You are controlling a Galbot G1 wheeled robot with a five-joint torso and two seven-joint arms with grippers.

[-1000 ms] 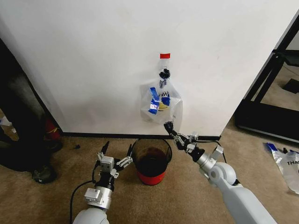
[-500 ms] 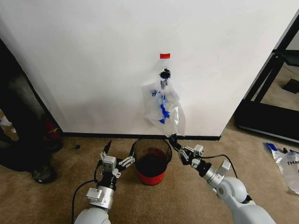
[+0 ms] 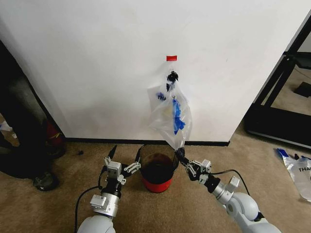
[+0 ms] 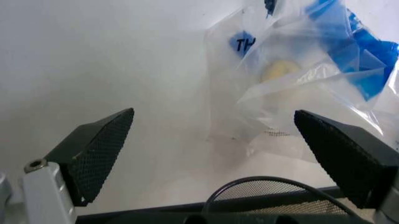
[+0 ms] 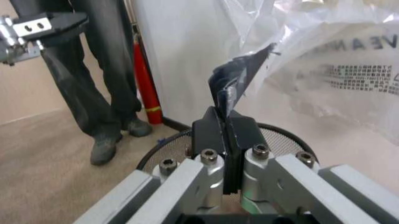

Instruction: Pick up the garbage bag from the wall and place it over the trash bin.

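The garbage bag (image 3: 167, 114) hangs on the white wall from a black hook (image 3: 171, 76), its blue-edged handles bunched and its lower corner drawn down to a point. My right gripper (image 3: 179, 151) is shut on that corner, just beside the trash bin's right rim. In the right wrist view the closed gripper (image 5: 225, 119) pinches a dark fold of the bag (image 5: 337, 60). The trash bin (image 3: 158, 171), dark mesh with a red base, stands on the carpet under the bag. My left gripper (image 3: 125, 151) is open beside the bin's left rim; its fingers (image 4: 93, 149) frame the bag (image 4: 299, 84).
A red tape mark (image 3: 171, 58) sits above the hook. Another bag (image 3: 299, 170) lies on the carpet at far right, near a black frame (image 3: 282, 97). At left by the wall stand a red cylinder (image 3: 53, 133) and a person's shoe (image 3: 44, 180).
My right gripper has moved down and nearer with the bag's lower corner, stretching the bag toward the bin. The left gripper has hardly moved.
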